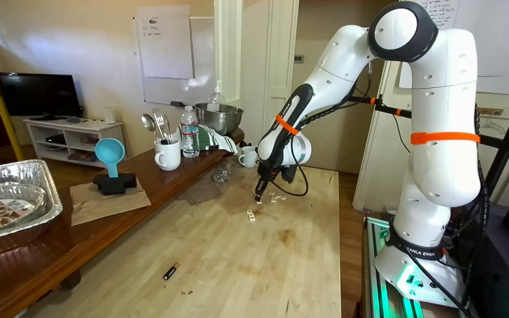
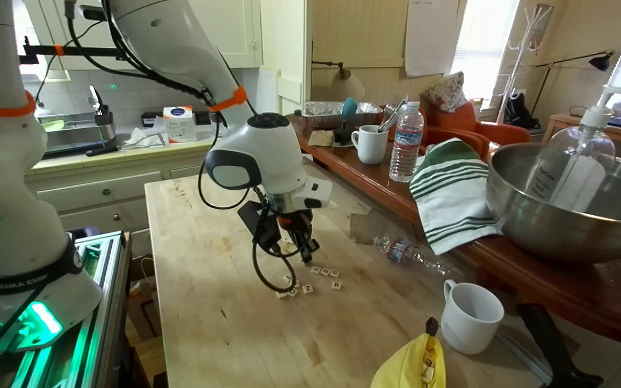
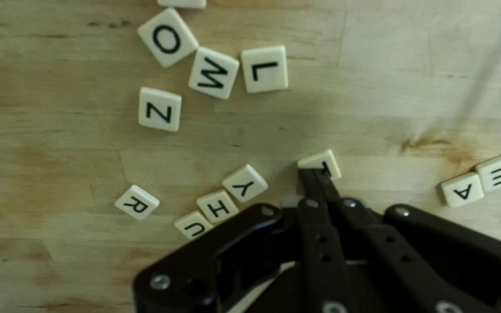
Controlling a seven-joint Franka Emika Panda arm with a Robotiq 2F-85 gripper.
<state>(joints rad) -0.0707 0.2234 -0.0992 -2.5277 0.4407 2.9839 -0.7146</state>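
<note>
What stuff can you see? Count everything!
Table: one, tan, centre
Ledge: one, brown, beside table
Letter tiles: at least thirteen, cream, table
Battery: one, mostly black, table
Pouch: one, yellow, table
Mugs: two, white, table and ledge
Water bottles: two, clear, table and ledge
Cutlery: several, silver, in ledge mug
Towel: one, green and white, ledge
Bowl: one, silver, ledge
Pump bottle: one, clear, in bowl
Foil trays: two, silver, ledge
Scoop: one, blue, ledge
Television: one, black, background
Furniture: several, mixed colours, background
Arm: one, white, above table
Gripper: one, black, shut, at one tile
</note>
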